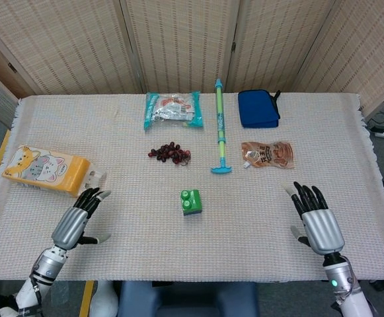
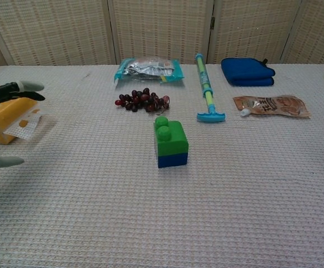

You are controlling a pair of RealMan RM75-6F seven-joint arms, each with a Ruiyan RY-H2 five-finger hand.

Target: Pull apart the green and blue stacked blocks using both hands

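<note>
A green block [image 1: 191, 198] [image 2: 170, 137] sits stacked on a blue block [image 2: 172, 160] near the middle of the table, untouched. My left hand [image 1: 78, 220] hovers open at the front left, well to the left of the stack, fingers spread; in the chest view only its fingertips [image 2: 14, 89] show at the left edge. My right hand [image 1: 316, 216] hovers open at the front right, far from the stack, holding nothing.
A yellow tissue pack [image 1: 45, 170] lies just beyond my left hand. Behind the stack are a grape bunch [image 1: 170, 152], a teal snack bag [image 1: 172, 109], a green-blue pump toy [image 1: 219, 129], a blue pouch [image 1: 258, 108] and an orange sachet [image 1: 267, 154].
</note>
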